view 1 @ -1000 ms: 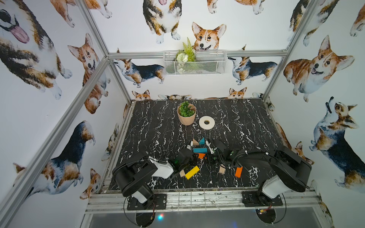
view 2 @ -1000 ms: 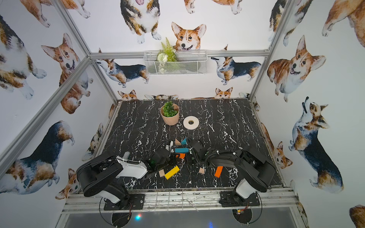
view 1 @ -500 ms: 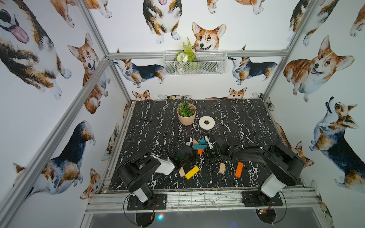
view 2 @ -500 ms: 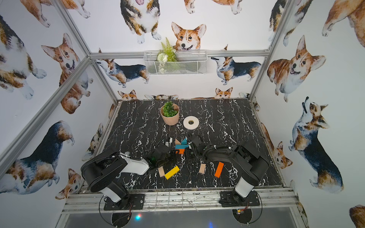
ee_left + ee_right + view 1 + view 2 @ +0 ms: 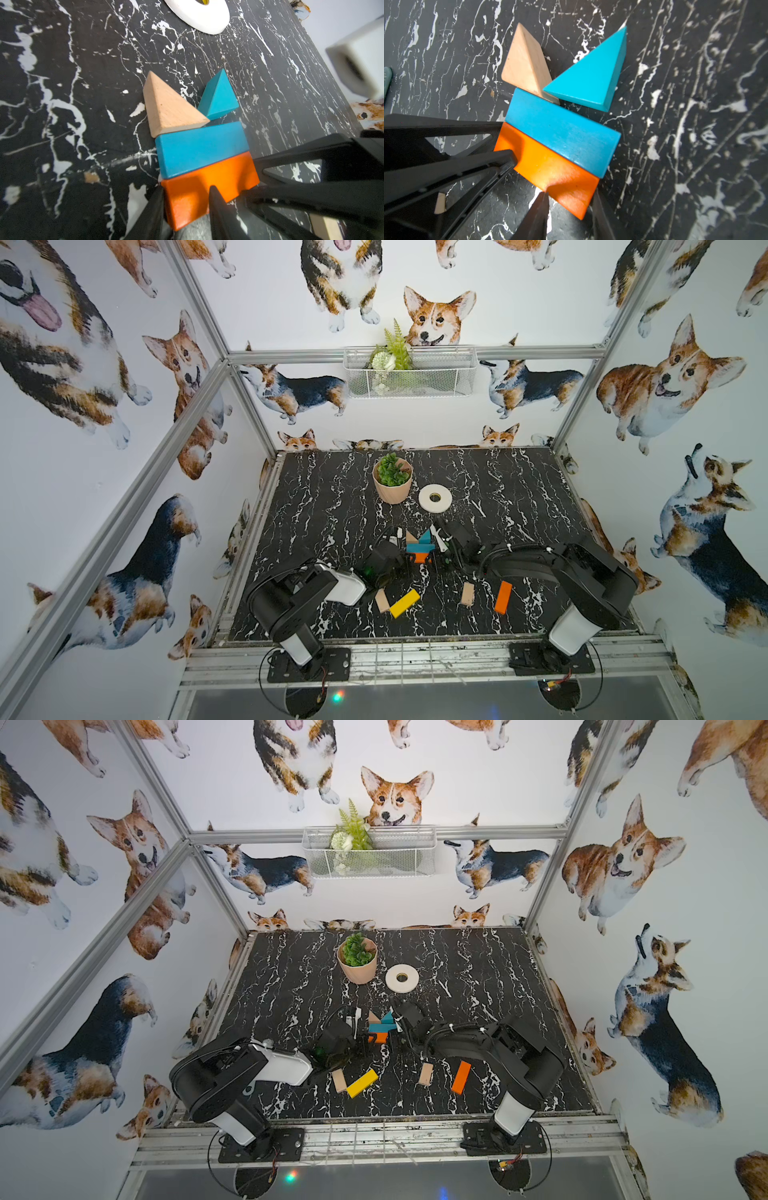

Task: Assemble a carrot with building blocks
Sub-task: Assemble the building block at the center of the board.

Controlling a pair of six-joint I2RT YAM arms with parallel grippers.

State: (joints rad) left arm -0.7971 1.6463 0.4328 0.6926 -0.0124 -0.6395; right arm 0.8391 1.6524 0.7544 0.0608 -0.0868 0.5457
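Jaws of the left gripper (image 5: 186, 189): partly apart, with a narrow gap. One fingertip stands at the short end of the orange bar (image 5: 228, 172) and the other leans on its near long side. I see no squeeze across the bar.
Jaws of the right gripper (image 5: 569, 193): also partly apart, with about the same narrow gap. The tips are set against the other end of the same bar, again from the near side.
Place of the carrot (image 5: 419, 549): it lies flat in the middle of the black marble table (image 5: 332, 506), between the two grippers. Four pieces are together.
Order of the pieces: the orange bar is nearest to the arm bases, and the blue bar (image 5: 199, 149) touches it long side to long side.
Top of the carrot: the plain wood triangle (image 5: 166, 106) touches the far side of the blue bar. The blue triangle (image 5: 218, 97) sits askew beside it, one corner at the wood triangle, with a thin wedge of table showing between it and the blue bar.
Loose blocks by the left arm: the yellow bar (image 5: 404, 603), with a short plain-wood block (image 5: 381, 600) just beside it.
Loose blocks by the right arm: another plain-wood block (image 5: 468, 594) and the second orange bar (image 5: 503, 597), near each other but apart.
Far side of the table: the potted plant (image 5: 392, 480), with the white tape roll (image 5: 435, 497) just beside it.
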